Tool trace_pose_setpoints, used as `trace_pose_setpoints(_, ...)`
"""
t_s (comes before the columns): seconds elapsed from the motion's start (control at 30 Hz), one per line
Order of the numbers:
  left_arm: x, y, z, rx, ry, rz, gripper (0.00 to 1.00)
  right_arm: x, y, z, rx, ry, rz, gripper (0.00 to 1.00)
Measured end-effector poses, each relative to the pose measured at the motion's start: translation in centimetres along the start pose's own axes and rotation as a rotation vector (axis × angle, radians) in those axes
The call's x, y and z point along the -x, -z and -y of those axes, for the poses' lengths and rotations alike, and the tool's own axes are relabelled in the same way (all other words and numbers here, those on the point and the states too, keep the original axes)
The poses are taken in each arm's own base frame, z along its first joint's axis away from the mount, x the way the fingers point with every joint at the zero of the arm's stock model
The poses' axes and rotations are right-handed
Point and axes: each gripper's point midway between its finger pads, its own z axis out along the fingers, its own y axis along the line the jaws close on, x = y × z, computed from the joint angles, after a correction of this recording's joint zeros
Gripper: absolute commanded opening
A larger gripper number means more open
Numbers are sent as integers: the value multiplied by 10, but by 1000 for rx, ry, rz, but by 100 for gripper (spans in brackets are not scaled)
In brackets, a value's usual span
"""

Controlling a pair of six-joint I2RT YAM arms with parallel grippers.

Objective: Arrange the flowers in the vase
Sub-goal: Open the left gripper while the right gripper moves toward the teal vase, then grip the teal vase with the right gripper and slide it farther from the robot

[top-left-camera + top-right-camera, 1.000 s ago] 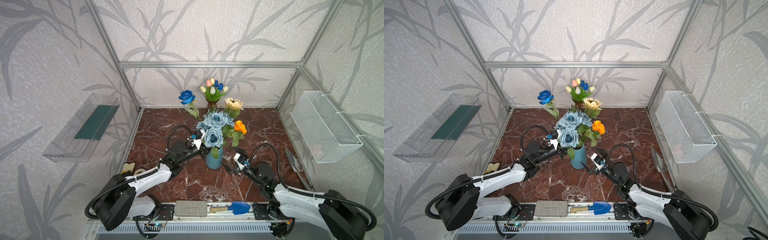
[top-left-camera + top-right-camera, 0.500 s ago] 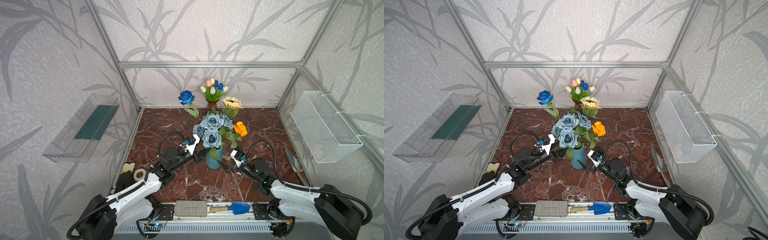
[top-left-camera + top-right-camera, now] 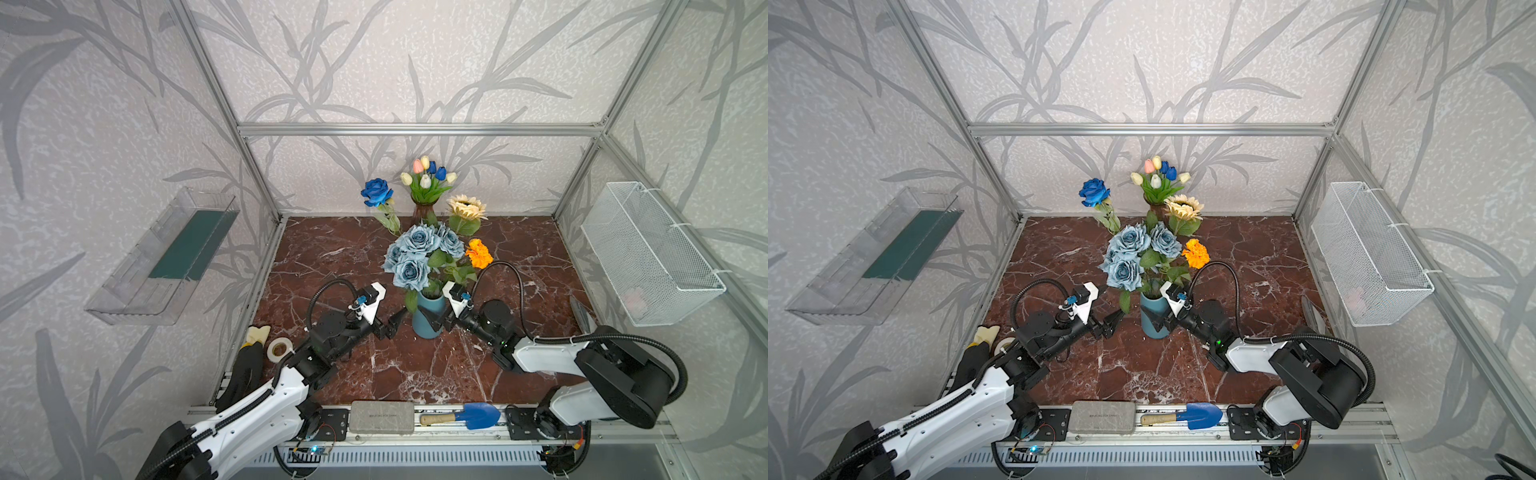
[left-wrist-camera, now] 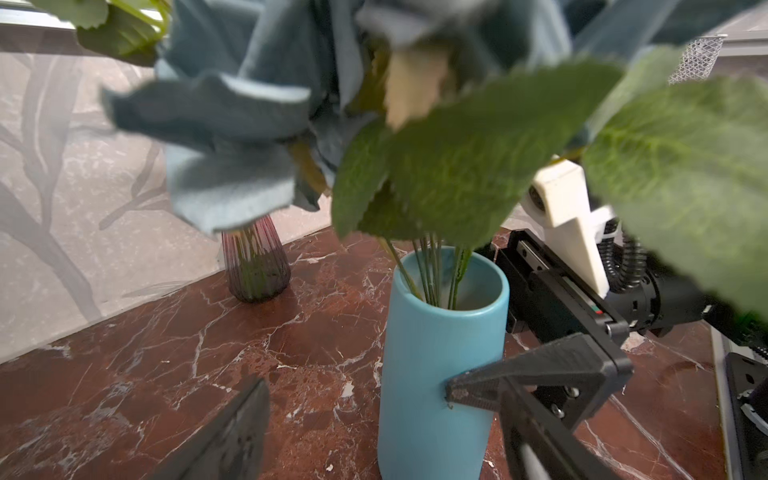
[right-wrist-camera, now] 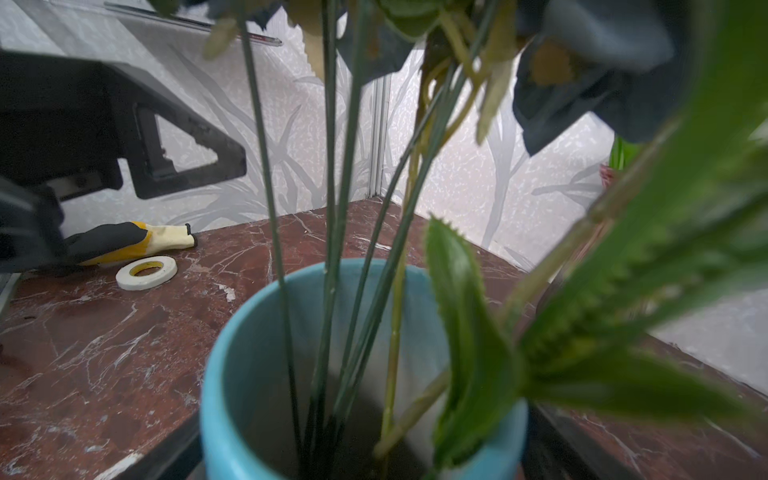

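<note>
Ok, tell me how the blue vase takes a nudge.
Probably top-heavy: the roses spread beyond the blue vase, so a high push may tip it. A low push likely slides it on the marble table. The right gripper straddling it should help.

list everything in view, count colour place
teal ceramic vase: one, teal, centre of marble table
dusty-blue fabric roses: cluster, blue, in teal vase
orange bloom: one, orange, same vase
deep-blue rose: one, blue, behind roses
cream daisy: one, cream, rear
tulip bunch: one, mixed, purple glass vase, rear
clear plastic tray: one, left wall
white wire basket: one, right wall
yellow-black glove: one, left table edge
white tape roll: one, beside glove
grey block: one, front rail
blue trowel: one, front rail
left gripper: black, open, left of vase
right gripper: black, open, flanking vase
</note>
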Motion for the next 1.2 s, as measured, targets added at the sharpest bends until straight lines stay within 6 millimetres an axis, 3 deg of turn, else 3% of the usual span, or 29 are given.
trace_pose_setpoints(0.43, -42, -15, -9, 35, 5, -94, 91, 0, -12, -6, 46, -17, 2, 56)
trace_pose_setpoints(0.6, -43, -19, -13, 51, 2, -84, 91, 0, -13, -4, 43, -18, -2, 43)
trace_pose_setpoints(0.73, -41, -20, -19, 75, -13, -71, 91, 0, -15, 5, 42, -29, -12, 26)
trace_pose_setpoints(1.0, -36, -21, -30, 120, -34, -50, 91, -3, -20, 64, -63, -33, -24, 20)
trace_pose_setpoints(1.2, -42, -24, -36, 147, -47, -61, 91, -7, -28, 129, -160, -37, -25, 18)
